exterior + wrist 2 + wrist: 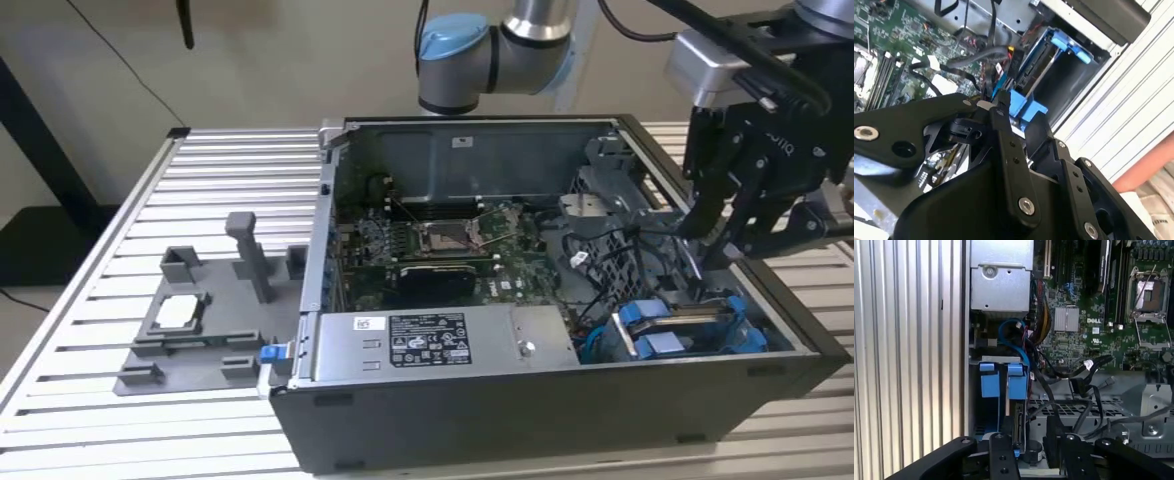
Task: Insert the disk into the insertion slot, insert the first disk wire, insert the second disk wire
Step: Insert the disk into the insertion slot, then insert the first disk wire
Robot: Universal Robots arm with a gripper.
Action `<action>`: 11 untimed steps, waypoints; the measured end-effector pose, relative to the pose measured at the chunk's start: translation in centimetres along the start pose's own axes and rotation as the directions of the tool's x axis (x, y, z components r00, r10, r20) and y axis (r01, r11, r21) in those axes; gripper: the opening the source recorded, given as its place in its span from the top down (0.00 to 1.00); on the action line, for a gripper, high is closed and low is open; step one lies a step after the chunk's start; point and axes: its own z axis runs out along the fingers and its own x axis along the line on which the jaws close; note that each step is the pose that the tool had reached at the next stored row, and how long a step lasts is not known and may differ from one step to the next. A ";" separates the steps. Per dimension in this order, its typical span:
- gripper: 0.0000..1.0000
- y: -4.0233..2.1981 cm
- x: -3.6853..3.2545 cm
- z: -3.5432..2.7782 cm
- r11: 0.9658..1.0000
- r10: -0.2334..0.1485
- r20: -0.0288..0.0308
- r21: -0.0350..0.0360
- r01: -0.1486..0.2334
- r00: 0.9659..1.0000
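The disk [681, 318], silver-grey in its bright blue carrier [661, 345], stands on edge inside the insertion slot [1069, 80], at the near corner of the open computer case on the exterior view's right. My gripper [727, 250] hangs just above it, apart from it, with its black fingers [1006, 435] spread and nothing between them. The disk's connector end [1017, 422] faces the fingers, just beyond the gripper [1030, 432]. Loose black wires with a connector [1079, 386] and a white-tagged cable [578, 258] lie beside the cage, unplugged. Black linkage of the gripper [1016, 117] hides part of the blue carrier [1026, 107].
The grey power supply box with a white sticker [427, 340] runs along the case's front edge. The motherboard [441, 240] covers part of the case floor. A grey fixture [200, 320] rests on the slatted table [227, 160] at the exterior view's left. The case walls stand close around the cage.
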 end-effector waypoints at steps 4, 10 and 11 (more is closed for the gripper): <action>0.60 0.01 -0.11 0.16 0.999 -0.017 0.005 0.049 0.017 1.000; 0.60 0.03 -0.36 0.84 0.997 -0.048 0.010 0.062 0.047 0.999; 0.60 0.01 -0.37 0.86 0.997 -0.050 0.013 0.066 0.049 0.999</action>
